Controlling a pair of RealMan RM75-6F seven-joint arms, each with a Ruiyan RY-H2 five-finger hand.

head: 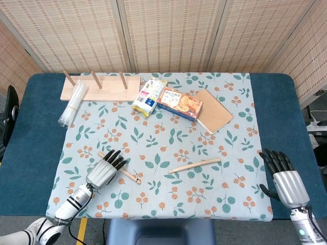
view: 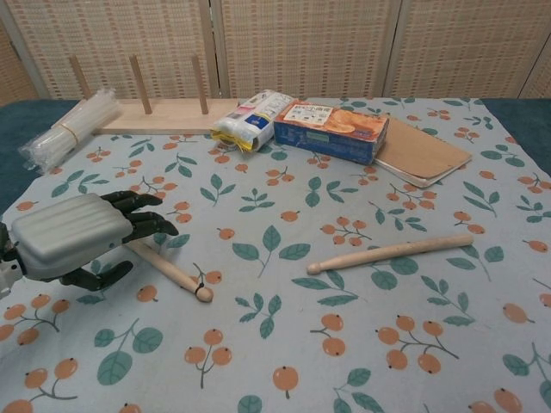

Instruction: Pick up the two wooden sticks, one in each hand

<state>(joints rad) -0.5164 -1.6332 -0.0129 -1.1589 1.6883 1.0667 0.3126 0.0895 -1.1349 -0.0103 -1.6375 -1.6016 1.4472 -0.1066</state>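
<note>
— Where do the hands stand?
— Left hand, fingers spread and holding nothing, hovers over the left wooden stick. Right hand waits open-fingered, empty, at the table edge.
— The other stick?
— The right wooden stick lies mid-cloth.

A: Both views look bright and evenly lit, seemingly from overhead, with only soft, short shadows under things.

B: Agreed. No strong glare, colours clear, focus sharp across the frame. The chest view bends slightly toward its edges.
</note>
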